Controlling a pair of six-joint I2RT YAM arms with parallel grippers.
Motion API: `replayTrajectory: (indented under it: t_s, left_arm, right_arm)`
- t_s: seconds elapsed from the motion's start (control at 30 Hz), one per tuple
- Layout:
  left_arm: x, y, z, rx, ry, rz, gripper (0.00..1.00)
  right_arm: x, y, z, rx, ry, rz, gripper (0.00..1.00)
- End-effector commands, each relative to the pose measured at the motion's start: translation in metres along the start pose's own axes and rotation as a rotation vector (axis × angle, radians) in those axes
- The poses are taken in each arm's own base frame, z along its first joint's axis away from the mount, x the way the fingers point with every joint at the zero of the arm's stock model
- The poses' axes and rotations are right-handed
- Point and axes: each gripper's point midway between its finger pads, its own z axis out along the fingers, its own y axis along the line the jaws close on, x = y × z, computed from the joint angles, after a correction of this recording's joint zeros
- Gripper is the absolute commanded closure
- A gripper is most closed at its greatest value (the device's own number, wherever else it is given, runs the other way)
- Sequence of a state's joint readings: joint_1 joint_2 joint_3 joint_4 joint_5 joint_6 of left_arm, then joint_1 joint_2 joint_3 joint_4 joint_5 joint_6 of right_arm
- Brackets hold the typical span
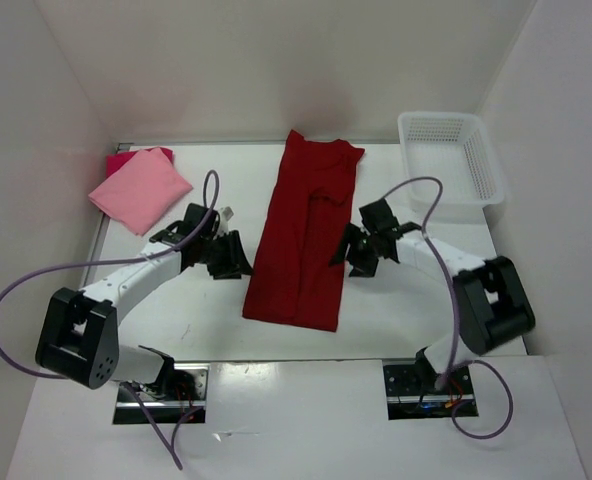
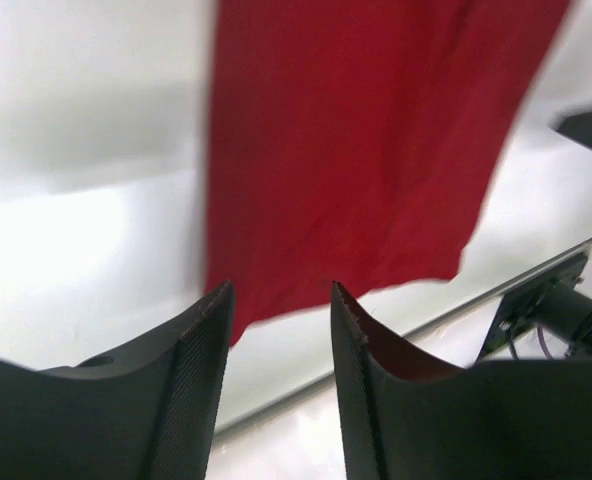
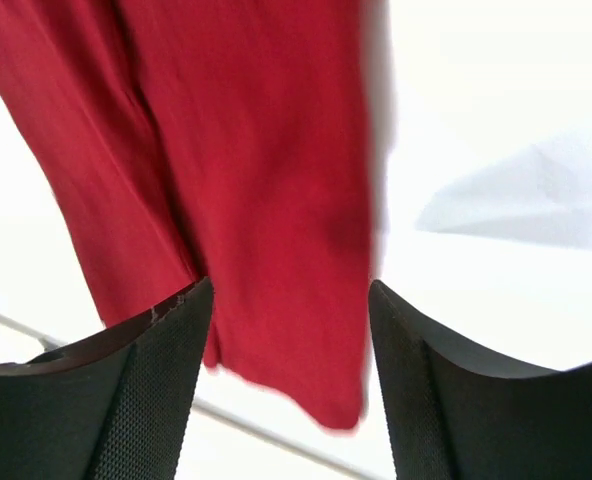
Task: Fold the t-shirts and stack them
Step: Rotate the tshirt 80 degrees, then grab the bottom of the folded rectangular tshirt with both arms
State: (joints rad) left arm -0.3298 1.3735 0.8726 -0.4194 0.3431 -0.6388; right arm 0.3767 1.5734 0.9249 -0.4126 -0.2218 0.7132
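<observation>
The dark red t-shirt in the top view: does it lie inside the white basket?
No, the dark red t-shirt lies flat on the table, well left of the white basket.

- Dark crimson t-shirt [image 1: 301,240]: folded lengthwise into a long narrow strip. It lies flat at frame centre, slanting from upper right to lower left, with a fold edge running down its middle.
- Light pink t-shirt [image 1: 141,192]: folded to a compact square, upper left of frame, turned diamond-wise.
- Magenta-red t-shirt [image 1: 123,159]: under the pink one, touching it. Only a corner shows at the pink one's upper left edge.
</observation>
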Motion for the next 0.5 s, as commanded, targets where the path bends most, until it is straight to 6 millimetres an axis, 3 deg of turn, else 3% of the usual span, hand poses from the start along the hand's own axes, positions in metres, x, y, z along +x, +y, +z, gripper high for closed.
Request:
replayTrajectory:
  t_s: [0.0, 0.1, 0.13, 0.23, 0.33, 0.47]
  left_arm:
    - [0.042, 0.031, 0.002, -0.099, 0.106, -0.084, 0.47]
    - [0.057, 0.036, 0.007, -0.100, 0.149, -0.141, 0.42]
    - [0.060, 0.040, 0.007, -0.121, 0.161, -0.158, 0.41]
    - [0.066, 0.044, 0.009, -0.128, 0.170, -0.172, 0.41]
    - [0.070, 0.050, 0.017, -0.148, 0.199, -0.185, 0.39]
    - [0.080, 0.056, 0.030, -0.144, 0.235, -0.190, 0.41]
  right_arm:
    - [0.046, -0.016, -0.019, -0.011, 0.054, 0.083, 0.30]
    - [0.080, -0.020, -0.028, -0.047, 0.080, 0.129, 0.28]
    - [0.097, -0.025, -0.027, -0.050, 0.120, 0.164, 0.20]
    - [0.117, -0.026, -0.028, -0.079, 0.148, 0.180, 0.19]
    - [0.125, -0.028, -0.026, -0.105, 0.158, 0.195, 0.38]
    - [0.132, -0.026, -0.025, -0.141, 0.167, 0.202, 0.50]
